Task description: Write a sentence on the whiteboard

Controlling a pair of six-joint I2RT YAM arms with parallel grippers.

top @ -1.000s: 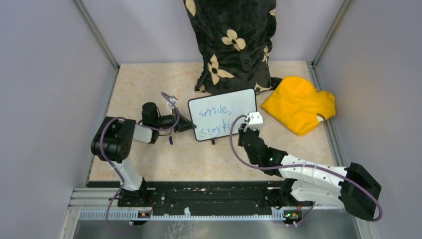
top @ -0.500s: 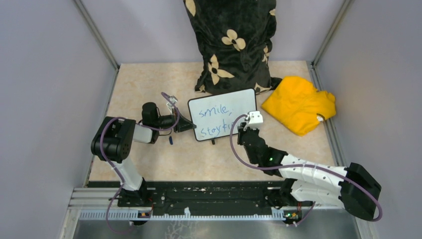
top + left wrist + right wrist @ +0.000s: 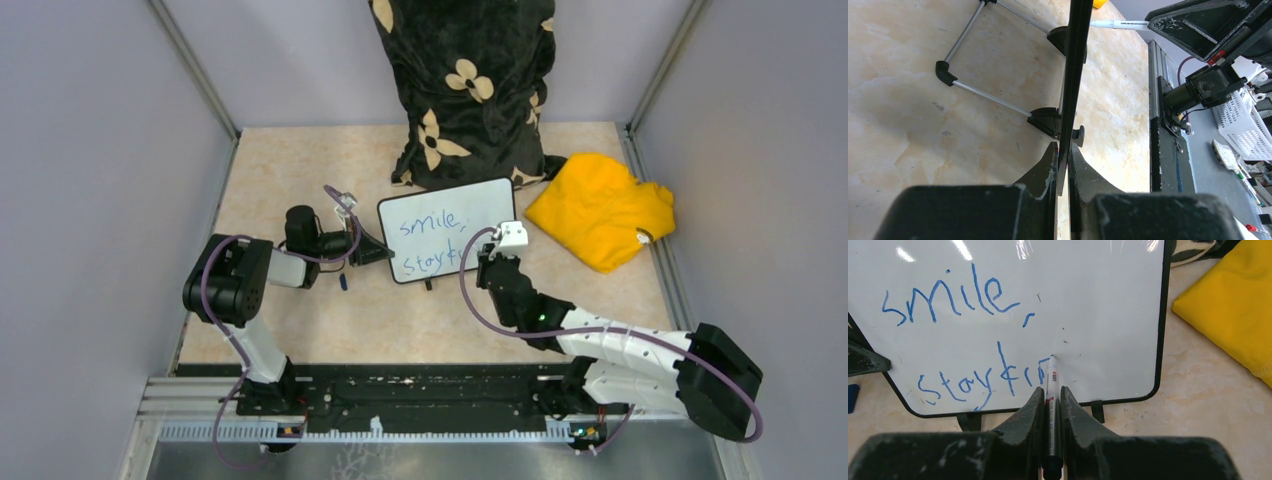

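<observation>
On the desk (image 3: 300, 320), the whiteboard (image 3: 470, 205) looks light and tippy; the left jaws pinch its stiff edge. Meanwhile the right jaws clamp the marker (image 3: 1052, 385), tip touching it.

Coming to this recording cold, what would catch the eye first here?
The small whiteboard stands mid-table, its blue sentence reading "smile," above an unfinished second line. The right claw is shut on a marker whose tip sits at the last stroke, while the left claw pinches the board's left edge. Behind stands a black flowered cushion, with a yellow cloth to the board's right.
</observation>
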